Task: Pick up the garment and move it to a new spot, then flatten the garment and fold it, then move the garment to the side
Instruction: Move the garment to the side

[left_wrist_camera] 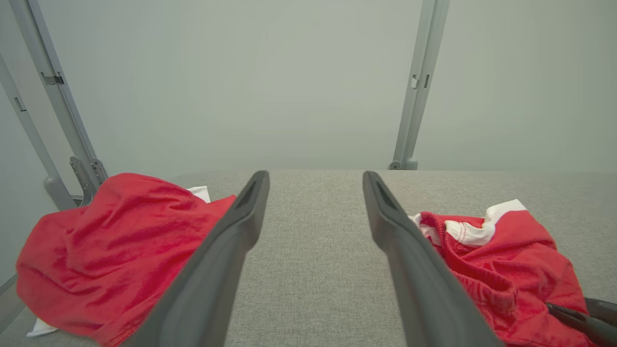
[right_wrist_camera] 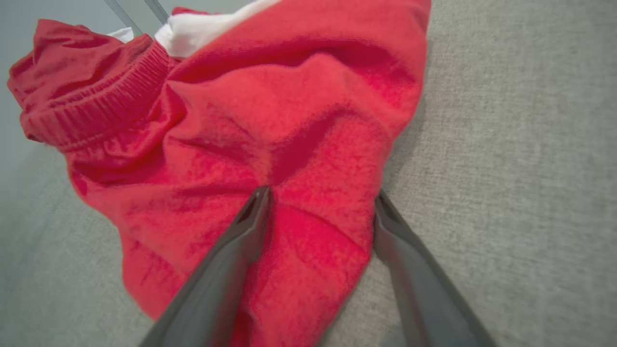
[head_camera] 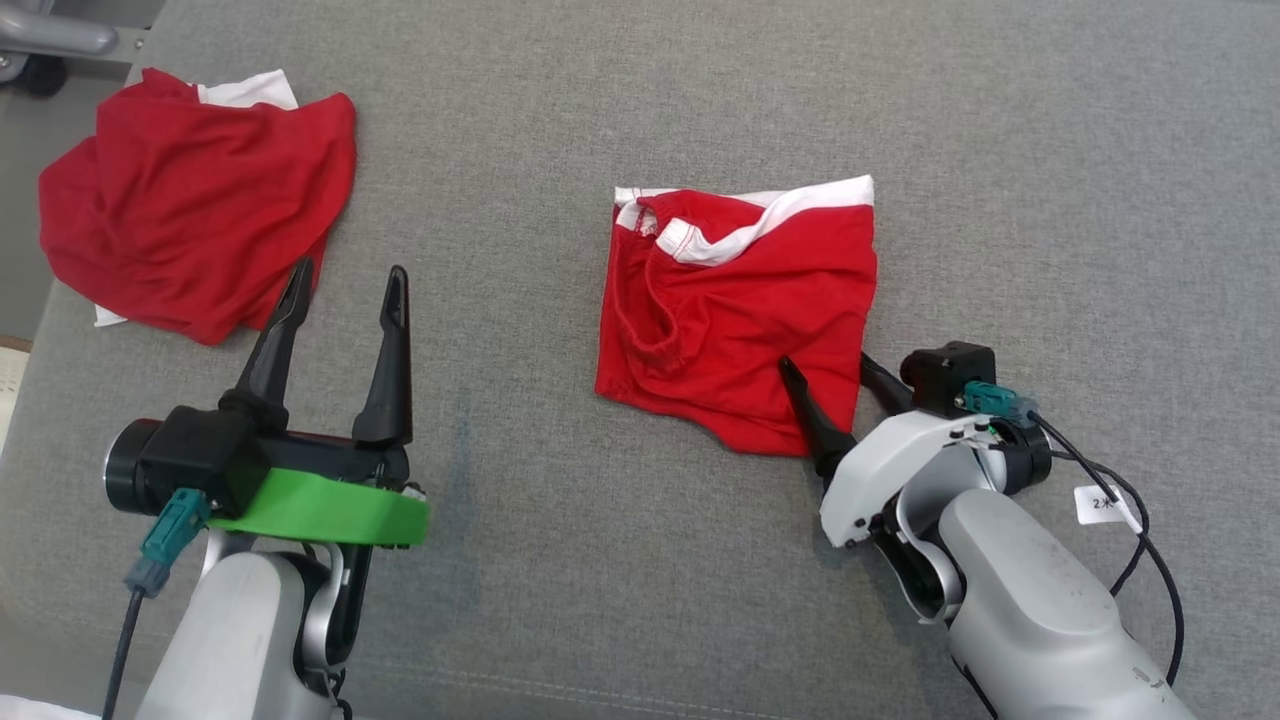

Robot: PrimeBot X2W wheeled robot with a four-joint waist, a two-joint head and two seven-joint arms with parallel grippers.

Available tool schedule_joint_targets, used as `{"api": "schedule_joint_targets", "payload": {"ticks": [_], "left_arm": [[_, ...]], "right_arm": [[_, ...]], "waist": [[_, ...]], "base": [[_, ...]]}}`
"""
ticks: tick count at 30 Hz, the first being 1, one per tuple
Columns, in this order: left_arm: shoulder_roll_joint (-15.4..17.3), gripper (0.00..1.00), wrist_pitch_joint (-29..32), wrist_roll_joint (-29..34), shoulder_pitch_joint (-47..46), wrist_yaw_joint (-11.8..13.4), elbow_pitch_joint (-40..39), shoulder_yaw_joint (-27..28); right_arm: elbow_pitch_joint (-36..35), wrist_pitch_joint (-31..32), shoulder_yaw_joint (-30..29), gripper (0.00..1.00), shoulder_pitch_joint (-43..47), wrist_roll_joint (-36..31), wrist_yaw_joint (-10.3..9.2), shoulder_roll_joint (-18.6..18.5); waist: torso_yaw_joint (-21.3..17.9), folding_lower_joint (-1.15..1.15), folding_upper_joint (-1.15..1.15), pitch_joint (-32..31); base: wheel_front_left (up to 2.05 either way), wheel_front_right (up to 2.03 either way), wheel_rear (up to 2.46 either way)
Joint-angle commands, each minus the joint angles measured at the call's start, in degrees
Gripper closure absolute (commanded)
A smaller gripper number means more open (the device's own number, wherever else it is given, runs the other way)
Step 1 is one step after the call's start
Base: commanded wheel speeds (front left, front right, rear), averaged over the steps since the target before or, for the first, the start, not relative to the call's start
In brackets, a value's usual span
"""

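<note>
Jaws on both arms are seen spread wide, with nothing clamped between them. The garment [head_camera: 735, 300], red with white trim along its far edge, is laid crumpled near the middle of the grey fabric surface [head_camera: 560, 120], somewhat toward the robot's right. The right gripper [head_camera: 825, 362] is set low at the garment's near right corner. In the right wrist view one finger [right_wrist_camera: 231, 250] is laid on top of the red cloth while the other [right_wrist_camera: 409, 260] is placed just at the cloth's edge, over the grey surface, so the corner is bracketed by the open fingers but not pinched. The left gripper [head_camera: 350, 270] is held well apart from the garment, above bare surface, with its fingers pointed away from the robot. Its left fingertip is seen over the near edge of a second red garment [head_camera: 200, 200], which is bunched at the far left of the surface with strips of white showing. That fingertip does not touch the cloth. Beyond the surface, pale metal posts [left_wrist_camera: 419, 82] are seen against a plain wall.
</note>
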Motion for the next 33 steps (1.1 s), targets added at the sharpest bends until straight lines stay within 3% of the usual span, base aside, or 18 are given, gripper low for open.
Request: {"api": "schedule_joint_targets", "payload": {"ticks": [1,2,11,23,33], "left_arm": [[0.0,0.00,-0.4,0.5,-0.8,-0.1,0.0,0.3],[0.0,0.00,-0.4,0.5,-0.7,-0.2,0.0,0.5],[0.0,0.00,-0.4,1.4,-0.2,-0.1,-1.1,1.4],[2.9,0.00,1.0,1.9,0.6,0.7,-5.8,2.7],[5.8,0.00,4.5,2.6,-0.9,1.4,-12.2,3.4]], "right_arm": [[2.0,1.5,1.1,0.70,1.2,1.0,0.04,0.3],[2.3,1.3,1.5,1.00,0.9,1.3,0.04,0.1],[1.1,0.6,4.6,1.00,-0.8,4.1,0.03,-1.7],[-3.3,-0.4,7.6,1.00,-0.2,3.1,-0.07,-9.1],[-7.0,-0.4,15.3,1.00,-8.4,1.7,-0.03,-14.0]], "waist": [[-0.1,0.00,0.00,-0.1],[-0.2,0.00,0.00,-0.1],[-2.4,0.00,0.00,-0.2],[-14.5,0.00,0.00,1.4],[-23.3,0.00,0.00,8.0]], "base": [[0.00,0.00,0.00],[0.00,0.00,0.00],[0.00,0.00,0.00],[0.00,0.00,0.00],[0.00,0.00,0.00]]}}
